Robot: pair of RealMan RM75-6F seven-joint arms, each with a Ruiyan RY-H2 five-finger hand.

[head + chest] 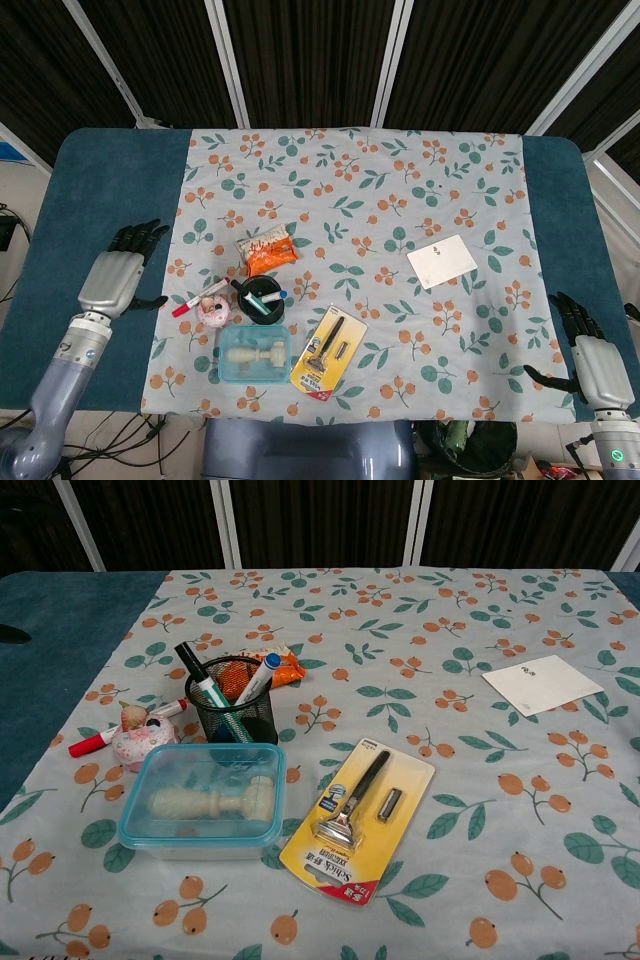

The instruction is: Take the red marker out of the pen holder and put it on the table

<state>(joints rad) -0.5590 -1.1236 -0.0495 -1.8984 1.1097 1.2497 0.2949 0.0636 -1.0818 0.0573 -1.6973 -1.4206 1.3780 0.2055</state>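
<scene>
- The red marker (pixel 199 298) is lying flat on the worktop (pixel 400 190) in the lower left of the head view, outside the pen holder (pixel 262 300), which suggests the placing step is done.
- In the chest view the red marker (pixel 118 728) is lying at a slant at the left edge of the floral cloth, its white end passing behind the small pink figurine (pixel 136 738); contact between the two cannot be confirmed.
- The left hand (pixel 112 277) is hovering over the blue border at the left of the head view, apart from the marker, with its fingers (pixel 135 238) spread and holding nothing.
- The right hand (pixel 590 362) is sitting at the lower right corner of the head view, well apart from every item, with its fingers apart and nothing in them.
- The pen holder, a black mesh cup (pixel 232 710), is standing upright left of centre and is holding a blue-capped marker (pixel 259 676) and a black-capped marker with a green band (pixel 198 678), both leaning.
- A clear lidded container (pixel 200 800) is sitting just below the holder, and an orange snack packet (pixel 288 665) is lying just behind it.
- A carded razor pack (pixel 356 818) is lying at the lower centre, and a white card (pixel 541 684) is lying well apart at the right.
- Judgement: the figurine and the holder are crowding the marker on its right side, so any further approach is best made from the open left side.
</scene>
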